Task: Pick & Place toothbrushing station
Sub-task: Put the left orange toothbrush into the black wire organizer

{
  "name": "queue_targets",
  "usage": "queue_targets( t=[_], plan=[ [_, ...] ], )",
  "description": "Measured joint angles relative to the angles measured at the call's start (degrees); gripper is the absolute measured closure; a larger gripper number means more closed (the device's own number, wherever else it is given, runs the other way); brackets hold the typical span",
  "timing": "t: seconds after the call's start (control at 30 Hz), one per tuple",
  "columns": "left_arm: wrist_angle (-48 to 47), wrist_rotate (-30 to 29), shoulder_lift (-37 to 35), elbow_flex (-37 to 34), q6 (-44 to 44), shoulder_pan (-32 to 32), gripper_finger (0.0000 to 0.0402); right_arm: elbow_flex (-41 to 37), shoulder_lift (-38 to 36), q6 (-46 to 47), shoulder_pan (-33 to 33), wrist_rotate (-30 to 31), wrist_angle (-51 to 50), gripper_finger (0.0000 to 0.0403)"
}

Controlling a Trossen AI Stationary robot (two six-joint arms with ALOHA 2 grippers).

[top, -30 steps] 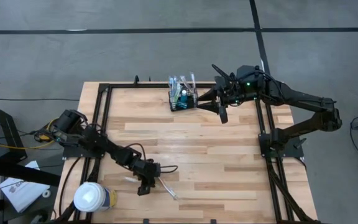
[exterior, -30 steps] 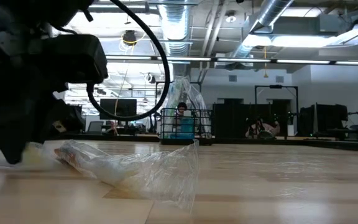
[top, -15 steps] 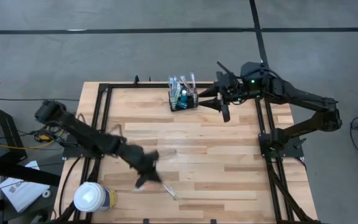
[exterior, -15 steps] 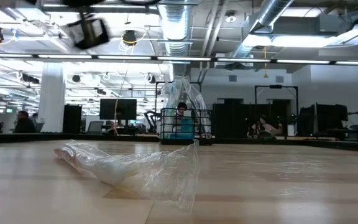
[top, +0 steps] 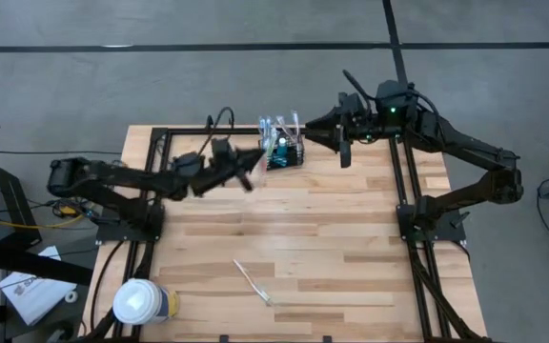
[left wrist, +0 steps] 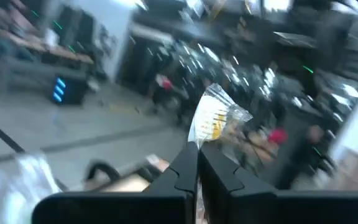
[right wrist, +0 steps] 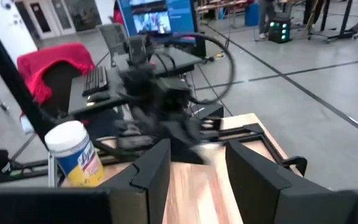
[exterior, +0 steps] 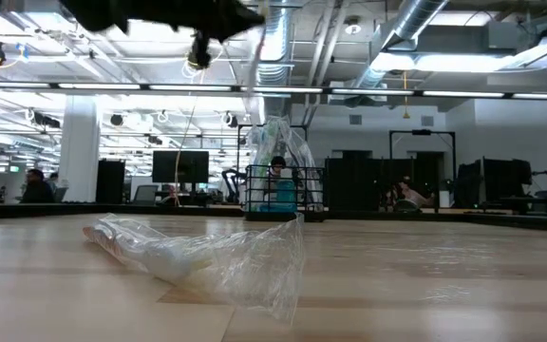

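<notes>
Toothbrushing station (top: 281,152), a small black wire-mesh basket holding toothbrushes and a teal tube, sits at the table's far edge, between my two arms. In the low view it stands upright in the distance (exterior: 283,193).

My left arm stretches high and nearly straight across the table toward the basket. Its left gripper (top: 249,168) hangs just beside the basket's left side, fingers (left wrist: 188,171) pressed together on a crinkled clear packet (left wrist: 215,118) with yellow markings (too blurred for me to read).

My right arm reaches in from the far right corner, elbow bent, with the right gripper (top: 343,152) just to the basket's right, not touching it. Its fingers (right wrist: 152,165) stand partly apart and empty.

A clear-wrapped item (top: 252,282) lies on the wooden table (top: 332,238) near the front. A white-lidded cup (top: 143,303) stands at the front left corner; I cannot read its label.
</notes>
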Motion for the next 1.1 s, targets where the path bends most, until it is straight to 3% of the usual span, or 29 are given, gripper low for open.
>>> queue_targets(
  t=[0.17, 0.27, 0.5, 0.7, 1.1],
  plan=[
    [21.55, 6.53, 12.03, 0.22, -0.21, 9.02, 0.0401, 0.00, 0.00, 1.95, -1.40, -0.29, 1.31, 0.0258],
    [28.86, 9.37, 18.83, 2.15, -1.48, 12.48, 0.0401, 0.00, 0.00, 2.30, -2.20, -0.36, 1.36, 0.0258],
    [29.76, 16.62, 29.33, 12.65, -1.54, 15.45, 0.0401, 0.00, 0.00, 2.29, -4.16, -0.49, 1.36, 0.0258],
    [29.72, 17.52, 35.29, 19.23, -0.27, 16.25, 0.0401, 0.00, 0.00, 2.27, -5.06, -1.51, 1.24, 0.0258],
    [29.68, 17.97, 37.66, 19.65, 1.81, 20.06, 0.0401, 0.00, 0.04, 1.79, -5.06, -4.32, 0.98, 0.0258]
  ],
)
